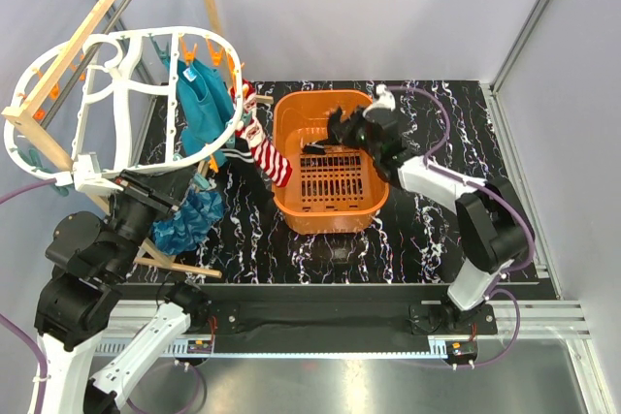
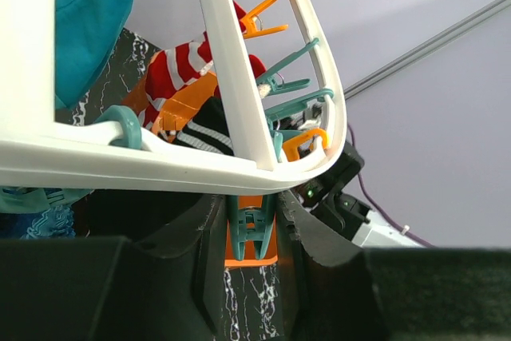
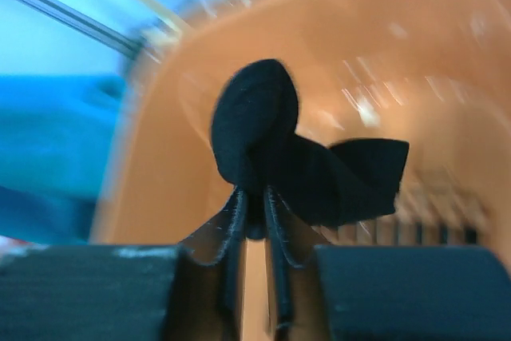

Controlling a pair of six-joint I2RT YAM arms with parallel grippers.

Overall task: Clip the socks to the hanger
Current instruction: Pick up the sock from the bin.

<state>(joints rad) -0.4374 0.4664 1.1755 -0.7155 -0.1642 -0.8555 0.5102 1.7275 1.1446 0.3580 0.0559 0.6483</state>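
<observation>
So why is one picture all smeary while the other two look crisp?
Right wrist view: motion blur smears the orange basket, though the black sock in the right pincer reads fairly sharp. Left wrist view: the white hanger is crisp, the left pincer in shadow. Top external view: even light, sharp.

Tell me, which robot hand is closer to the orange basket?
Right. The right gripper hangs over the inside of the orange basket, pinching a black sock. The left gripper is off to the basket's left, gripping a teal peg on the white hanger.
</observation>
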